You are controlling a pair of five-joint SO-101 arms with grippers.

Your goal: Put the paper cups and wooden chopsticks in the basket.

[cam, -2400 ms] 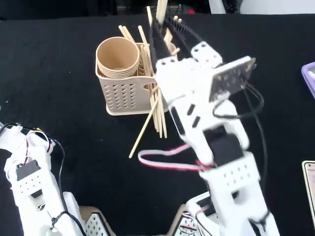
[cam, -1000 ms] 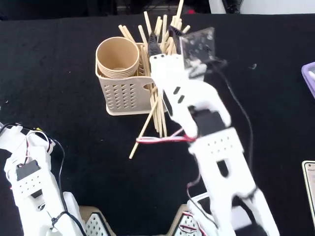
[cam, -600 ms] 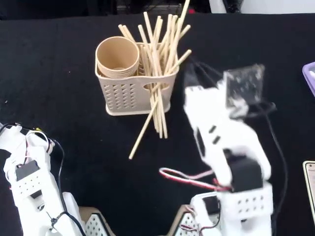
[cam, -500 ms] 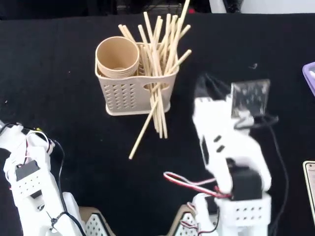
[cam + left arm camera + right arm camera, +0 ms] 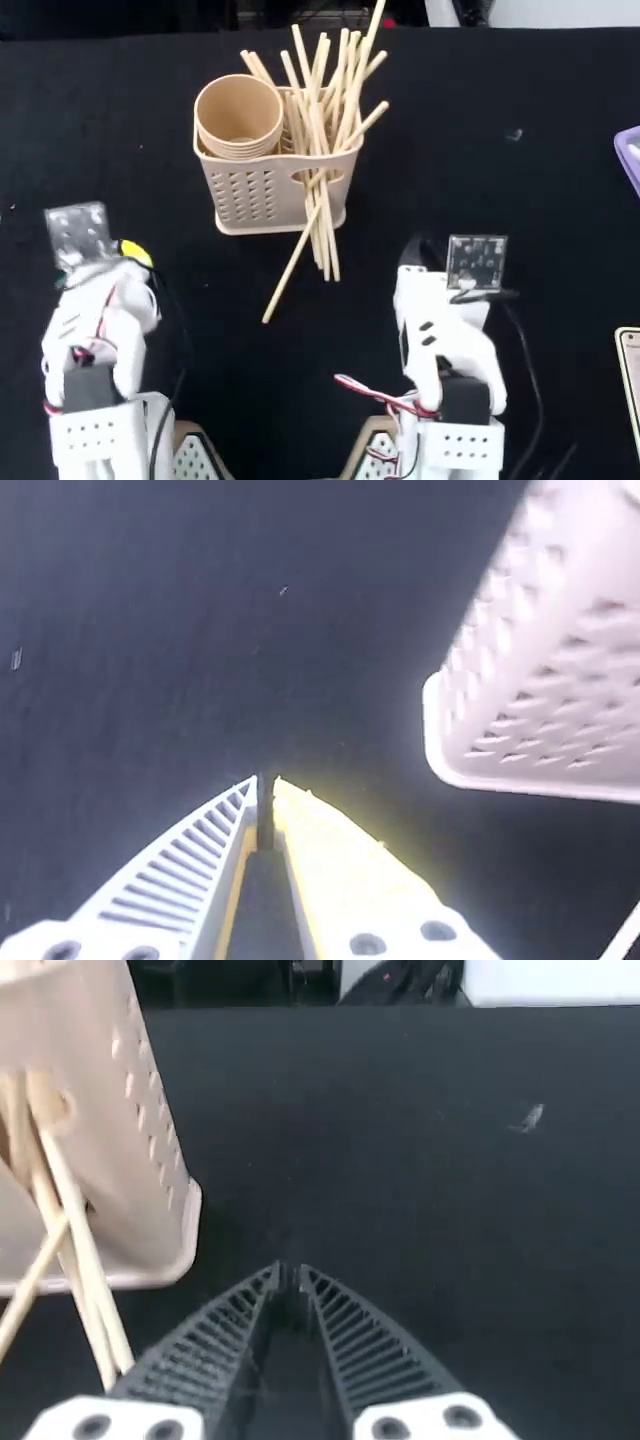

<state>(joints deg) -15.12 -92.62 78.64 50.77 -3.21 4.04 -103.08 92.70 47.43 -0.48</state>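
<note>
High view looks down, wrist views low, all sharing basket

Your right gripper: fingers pressed together, nothing between, above black surface. Basket near; chopsticks slanting across its wall.

We hold our left arm and right arm folded, side by side. Our left claw is closed, tips meeting, holding nothing. Our right claw is likewise closed and bare.
</note>
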